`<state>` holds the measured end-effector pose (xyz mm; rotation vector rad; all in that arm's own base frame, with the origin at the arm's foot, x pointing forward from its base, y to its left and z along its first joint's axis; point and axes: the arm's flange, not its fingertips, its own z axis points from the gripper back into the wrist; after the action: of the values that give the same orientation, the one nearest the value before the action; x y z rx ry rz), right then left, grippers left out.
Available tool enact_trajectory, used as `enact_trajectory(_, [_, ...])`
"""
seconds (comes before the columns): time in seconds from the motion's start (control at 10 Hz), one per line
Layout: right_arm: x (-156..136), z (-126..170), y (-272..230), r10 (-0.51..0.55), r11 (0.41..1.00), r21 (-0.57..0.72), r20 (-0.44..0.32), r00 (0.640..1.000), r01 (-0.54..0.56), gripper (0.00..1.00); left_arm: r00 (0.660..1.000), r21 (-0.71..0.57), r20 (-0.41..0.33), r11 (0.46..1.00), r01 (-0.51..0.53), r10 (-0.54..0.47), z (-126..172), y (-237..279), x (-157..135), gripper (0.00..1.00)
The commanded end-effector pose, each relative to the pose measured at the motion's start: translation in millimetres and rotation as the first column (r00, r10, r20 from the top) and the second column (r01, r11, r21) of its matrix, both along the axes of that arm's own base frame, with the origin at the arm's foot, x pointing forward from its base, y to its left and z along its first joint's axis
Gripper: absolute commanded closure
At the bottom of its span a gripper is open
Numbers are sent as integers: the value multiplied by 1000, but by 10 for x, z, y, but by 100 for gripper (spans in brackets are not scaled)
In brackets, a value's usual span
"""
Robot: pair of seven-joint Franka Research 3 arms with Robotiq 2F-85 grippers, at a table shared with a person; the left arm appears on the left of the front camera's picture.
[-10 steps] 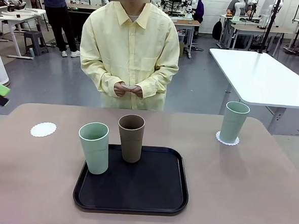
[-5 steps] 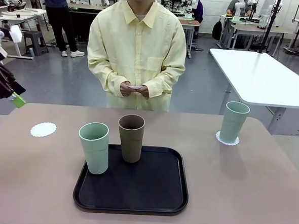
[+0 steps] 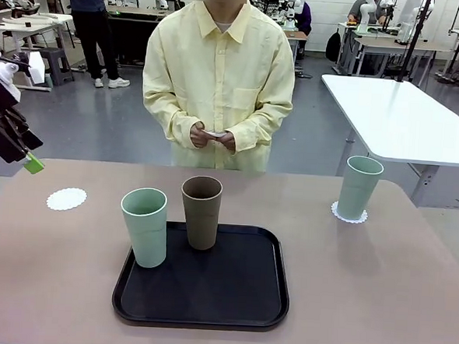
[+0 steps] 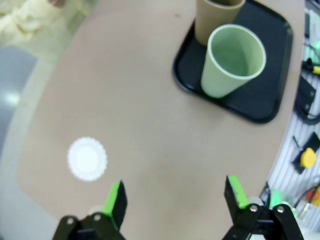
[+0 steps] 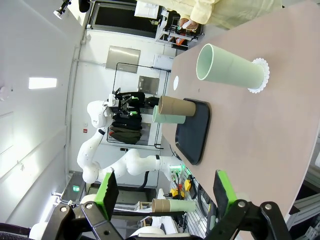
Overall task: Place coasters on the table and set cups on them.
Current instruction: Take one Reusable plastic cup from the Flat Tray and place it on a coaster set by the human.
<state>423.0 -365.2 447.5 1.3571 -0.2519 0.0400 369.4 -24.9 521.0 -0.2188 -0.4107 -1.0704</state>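
L gripper [image 4: 175, 191] hangs over tabletop's [image 4: 150, 125] left end, angled down at bare coaster [image 4: 87, 158], jaws wide apart, empty. R gripper [image 5: 165, 192] rolled sideways, jaws apart, empty. Mint cup [image 3: 144, 226], brown cup [image 3: 201, 212] on tray [image 3: 237, 297]; 2nd mint cup [image 3: 359, 186] on right coaster [image 3: 350, 217].

left hand [image 3: 28, 152] cut by front view's edge, brown cup [image 4: 217, 22] cropped in left wrist view
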Motion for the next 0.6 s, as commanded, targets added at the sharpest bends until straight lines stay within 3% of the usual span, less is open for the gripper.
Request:
enact_trajectory(0.0, [0, -8, 11, -2, 1000, -5, -7, 1000, 2, 0, 1000, 9, 11, 1000, -4, 4, 25, 6, 0, 0])
enact_trajectory(0.2, [0, -8, 11, -2, 1000, -5, -7, 1000, 2, 0, 1000, -5, 0, 1000, 2, -2, 2, 5, 0, 0])
enact_trajectory(0.3, [0, -8, 11, -2, 1000, -5, -7, 1000, 2, 0, 975, -69, 93, 975, 210, -204, -98, 86, 130, 0])
enact_trajectory(0.4, [0, -8, 11, -2, 1000, -5, -7, 1000, 2, 0, 917, -98, 168, 919, 381, -363, -207, 87, 281, 0])
enact_trajectory(0.5, [0, -8, 11, -2, 1000, -5, -7, 1000, 2, 0, 892, -174, 204, 881, 439, -404, -272, 108, 438, 0])
